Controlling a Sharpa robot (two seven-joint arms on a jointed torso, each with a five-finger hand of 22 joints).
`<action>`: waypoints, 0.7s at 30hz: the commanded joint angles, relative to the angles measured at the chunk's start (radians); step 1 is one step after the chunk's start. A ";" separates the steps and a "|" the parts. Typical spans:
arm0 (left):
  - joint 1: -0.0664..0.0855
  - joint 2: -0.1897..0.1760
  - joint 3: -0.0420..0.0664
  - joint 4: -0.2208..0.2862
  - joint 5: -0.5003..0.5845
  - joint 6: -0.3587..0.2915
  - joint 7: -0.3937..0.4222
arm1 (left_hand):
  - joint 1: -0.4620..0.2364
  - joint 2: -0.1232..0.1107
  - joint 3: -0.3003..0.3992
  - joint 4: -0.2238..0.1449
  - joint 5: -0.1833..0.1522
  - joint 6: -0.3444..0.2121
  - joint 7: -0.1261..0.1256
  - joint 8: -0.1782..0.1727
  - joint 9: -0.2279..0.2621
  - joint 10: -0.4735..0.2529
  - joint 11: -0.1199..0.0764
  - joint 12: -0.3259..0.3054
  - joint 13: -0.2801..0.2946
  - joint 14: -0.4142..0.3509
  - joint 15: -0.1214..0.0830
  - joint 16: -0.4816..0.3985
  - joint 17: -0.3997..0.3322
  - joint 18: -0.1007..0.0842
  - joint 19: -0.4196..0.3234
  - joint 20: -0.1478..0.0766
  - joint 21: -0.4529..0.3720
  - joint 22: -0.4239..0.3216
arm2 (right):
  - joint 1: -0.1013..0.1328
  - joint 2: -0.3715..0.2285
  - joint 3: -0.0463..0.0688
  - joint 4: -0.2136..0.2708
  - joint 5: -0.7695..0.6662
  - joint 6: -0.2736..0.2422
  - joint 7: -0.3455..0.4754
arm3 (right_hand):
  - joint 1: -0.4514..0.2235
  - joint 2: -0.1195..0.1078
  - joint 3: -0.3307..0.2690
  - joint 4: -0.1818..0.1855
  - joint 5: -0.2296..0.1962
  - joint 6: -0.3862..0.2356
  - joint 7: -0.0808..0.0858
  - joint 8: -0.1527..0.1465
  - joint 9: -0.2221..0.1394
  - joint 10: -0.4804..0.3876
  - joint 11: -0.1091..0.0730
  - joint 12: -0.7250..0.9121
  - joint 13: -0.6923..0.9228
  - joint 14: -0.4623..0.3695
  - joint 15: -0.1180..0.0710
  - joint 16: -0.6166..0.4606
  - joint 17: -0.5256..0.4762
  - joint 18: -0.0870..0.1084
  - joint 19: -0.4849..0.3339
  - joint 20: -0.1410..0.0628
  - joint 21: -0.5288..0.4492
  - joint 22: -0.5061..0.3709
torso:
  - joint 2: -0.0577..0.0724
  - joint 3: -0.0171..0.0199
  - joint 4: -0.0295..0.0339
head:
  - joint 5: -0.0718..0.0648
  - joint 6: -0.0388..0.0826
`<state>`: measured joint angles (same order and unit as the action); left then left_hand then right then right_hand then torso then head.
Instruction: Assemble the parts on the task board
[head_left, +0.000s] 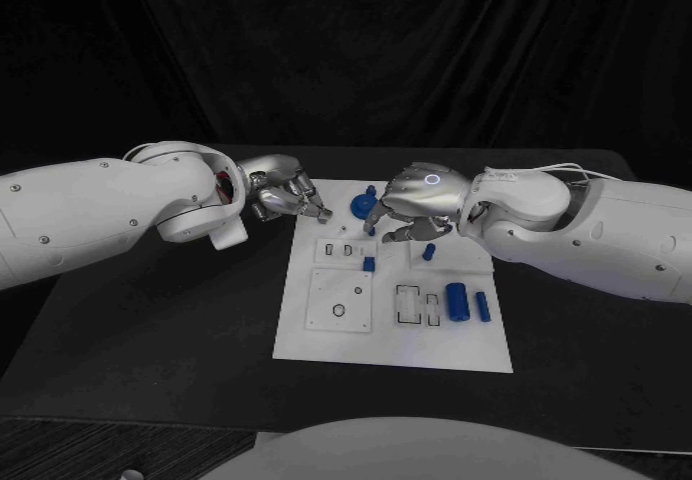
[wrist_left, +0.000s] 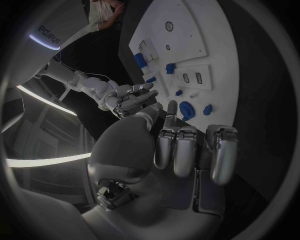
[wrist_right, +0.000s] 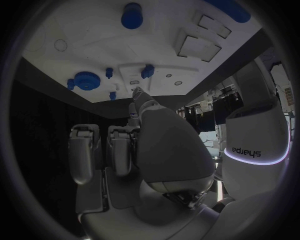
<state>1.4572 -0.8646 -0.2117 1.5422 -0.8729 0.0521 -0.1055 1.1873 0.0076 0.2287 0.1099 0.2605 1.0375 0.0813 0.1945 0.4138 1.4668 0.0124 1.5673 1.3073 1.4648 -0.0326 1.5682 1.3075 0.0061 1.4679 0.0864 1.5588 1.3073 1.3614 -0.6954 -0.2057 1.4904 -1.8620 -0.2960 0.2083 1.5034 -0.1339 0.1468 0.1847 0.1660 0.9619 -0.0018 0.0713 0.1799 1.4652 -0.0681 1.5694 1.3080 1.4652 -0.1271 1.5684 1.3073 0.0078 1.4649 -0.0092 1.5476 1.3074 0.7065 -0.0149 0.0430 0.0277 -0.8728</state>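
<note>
The white task board (head_left: 332, 335) lies mid-table with blue parts on it. A blue toothed disc (head_left: 364, 207) sits at its far edge, between my two hands. A small blue peg (head_left: 369, 264) and another (head_left: 428, 252) stand near the middle. A blue cylinder (head_left: 457, 300) and a blue bar (head_left: 482, 307) lie at the right side. My left hand (head_left: 289, 200) hovers at the board's far left corner, fingers (wrist_left: 187, 150) curled in on nothing. My right hand (head_left: 415, 205) hangs over the far edge, fingers (wrist_right: 119, 150) curled, one digit (wrist_right: 144, 105) stretched toward the board. The disc (wrist_right: 84, 80) lies just to the left of it.
Empty recesses (head_left: 415, 305) and a round hole (head_left: 338, 310) mark the board's near half. Black table (head_left: 159, 340) surrounds the board on all sides. Both thick white forearms (head_left: 87, 215) (head_left: 606, 235) flank the board's far half.
</note>
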 joint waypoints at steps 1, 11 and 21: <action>0.002 -0.002 0.001 -0.001 0.010 0.022 0.004 | -0.018 0.002 -0.057 0.052 -0.034 -0.025 -0.013 0.097 0.083 0.104 -0.023 0.004 0.263 0.106 -0.023 0.003 0.263 -0.003 0.094 -0.019 0.003 0.256 | -0.008 0.008 0.001 -0.005 -0.108 0.041 -0.005 | -0.004 -0.013 0.006 0.007 -0.001 -0.017 0.001 -0.007 -0.003 0.106 -0.004 0.001 0.263 0.106 -0.005 0.002 0.263 -0.002 0.094 -0.006 0.002 0.256 | 0.002 -0.0027 0.0061 | -0.005 0.000; 0.002 -0.005 0.000 -0.010 0.010 0.017 0.087 | 0.220 0.012 0.046 -0.090 0.033 -0.058 -0.004 0.136 0.110 0.104 -0.012 0.004 0.263 0.106 -0.017 0.003 0.263 -0.002 0.092 -0.028 0.001 0.255 | -0.017 0.015 0.001 -0.019 -0.125 0.043 -0.006 | -0.015 -0.015 0.007 0.026 -0.023 -0.026 0.003 -0.004 -0.004 0.106 -0.005 0.001 0.263 0.106 -0.006 0.002 0.263 -0.003 0.096 -0.007 0.006 0.257 | 0.003 -0.0043 0.0088 | -0.005 0.000; 0.002 -0.006 0.000 -0.020 0.010 0.053 0.067 | 0.164 -0.009 0.035 -0.040 -0.031 -0.219 0.070 -0.050 -0.057 0.104 0.055 0.004 0.263 0.106 0.042 0.003 0.263 -0.001 0.087 0.027 -0.005 0.252 | -0.028 0.012 0.001 -0.014 -0.127 0.031 0.000 | -0.018 -0.017 0.007 0.032 -0.032 -0.028 0.002 -0.003 -0.004 0.106 -0.004 0.001 0.263 0.106 -0.007 0.002 0.263 -0.003 0.097 -0.008 0.008 0.258 | 0.002 -0.0055 0.0053 | -0.007 0.000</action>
<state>1.4572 -0.8713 -0.2121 1.5222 -0.8726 0.0763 -0.0546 1.3573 0.0004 0.2624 0.0653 0.2350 0.8249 0.1536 0.1477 0.3612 1.4664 0.0597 1.5681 1.3083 1.4686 0.0042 1.5682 1.3074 0.0063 1.4660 0.1077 1.5588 1.3078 1.3358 -0.6820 -0.2055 1.4734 -1.9703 -0.2631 0.2086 1.4920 -0.1475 0.1532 0.2113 0.1385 0.9380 0.0016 0.0713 0.1765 1.4651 -0.0681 1.5693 1.3079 1.4653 -0.1271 1.5683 1.3073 0.0078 1.4649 -0.0091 1.5516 1.3081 0.7090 -0.0200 0.0487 0.0219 -0.8728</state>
